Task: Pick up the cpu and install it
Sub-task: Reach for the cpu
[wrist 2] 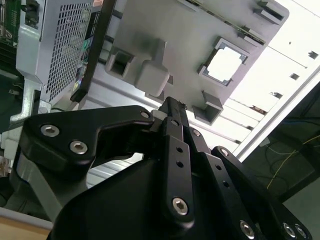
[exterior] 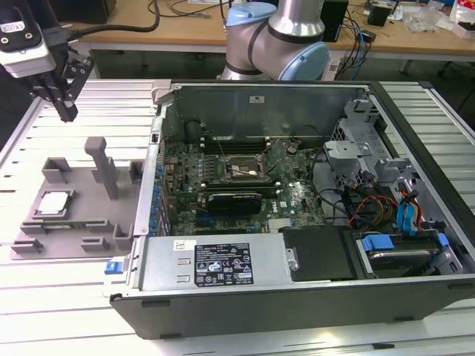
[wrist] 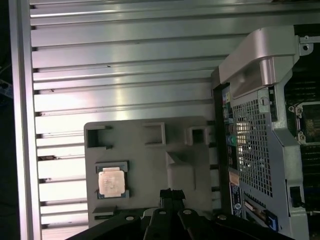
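Observation:
The cpu (exterior: 53,202), a small square chip with a silvery top, lies flat in a pocket of the grey plastic tray (exterior: 82,222) on the exterior view's left. Both wrist views show the cpu (wrist 2: 225,64) (wrist: 111,181) resting in the tray (wrist 2: 170,30) (wrist: 150,160). My gripper (exterior: 67,113) hangs high above the table, behind the tray and apart from it. Its black fingers (wrist 2: 173,103) (wrist: 171,192) are shut together with nothing between them. The motherboard's socket frame (exterior: 249,169) sits in the middle of the open computer case.
The open computer case (exterior: 297,289) lies to the tray's right, with a drive bay (exterior: 393,248) and cables (exterior: 371,204) at its far end and a metal wall (wrist: 260,75) next to the tray. Upright grey posts (exterior: 104,167) rise from the tray. The ribbed aluminium table (wrist: 125,65) surrounds both.

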Robot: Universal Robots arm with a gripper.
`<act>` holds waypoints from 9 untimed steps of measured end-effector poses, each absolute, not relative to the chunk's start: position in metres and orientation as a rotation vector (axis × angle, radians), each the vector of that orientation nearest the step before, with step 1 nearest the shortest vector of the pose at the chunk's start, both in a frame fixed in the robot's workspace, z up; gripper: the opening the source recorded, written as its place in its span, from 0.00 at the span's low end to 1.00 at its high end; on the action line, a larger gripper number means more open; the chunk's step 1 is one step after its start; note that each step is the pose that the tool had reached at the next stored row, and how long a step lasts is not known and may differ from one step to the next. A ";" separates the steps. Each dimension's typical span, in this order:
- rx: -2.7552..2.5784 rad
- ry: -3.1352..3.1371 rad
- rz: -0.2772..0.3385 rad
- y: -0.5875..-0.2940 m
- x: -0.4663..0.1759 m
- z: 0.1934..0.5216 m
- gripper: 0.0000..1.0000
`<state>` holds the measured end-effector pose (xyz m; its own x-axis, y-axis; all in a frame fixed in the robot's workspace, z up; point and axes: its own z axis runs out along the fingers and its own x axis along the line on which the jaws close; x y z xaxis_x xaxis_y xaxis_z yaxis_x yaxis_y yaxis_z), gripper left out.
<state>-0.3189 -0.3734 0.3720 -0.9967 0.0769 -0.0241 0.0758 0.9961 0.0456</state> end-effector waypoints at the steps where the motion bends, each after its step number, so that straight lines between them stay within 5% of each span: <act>1: 0.119 3.113 0.070 -0.373 -0.320 0.370 0.11; 9: 0.119 3.113 0.070 -0.375 -0.334 0.358 0.11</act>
<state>-0.3337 -0.3746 0.3581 -0.9967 0.0769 -0.0242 0.0757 0.9961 0.0456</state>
